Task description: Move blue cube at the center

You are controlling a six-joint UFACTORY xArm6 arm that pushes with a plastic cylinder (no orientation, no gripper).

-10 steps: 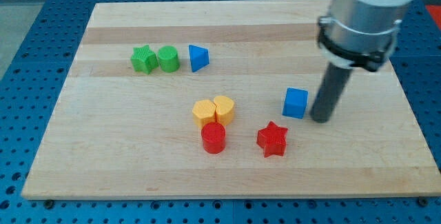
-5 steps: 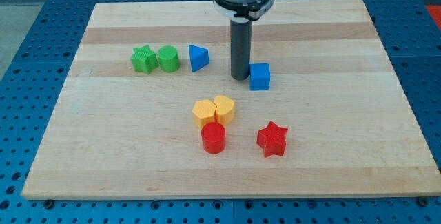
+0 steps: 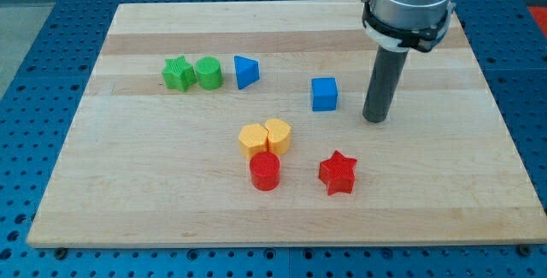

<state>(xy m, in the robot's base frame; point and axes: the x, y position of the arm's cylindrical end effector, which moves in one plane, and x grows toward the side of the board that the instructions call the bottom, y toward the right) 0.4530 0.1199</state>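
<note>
While apart, blue cube point(image 3: 324, 94) left of my tip point(image 3: 373, 120).

Blue cube point(image 3: 324, 94) upright near board centre

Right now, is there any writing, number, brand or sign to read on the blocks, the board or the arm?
None: no text shows on the blue cube, the other blocks, the wooden board or the arm above my tip.
</note>
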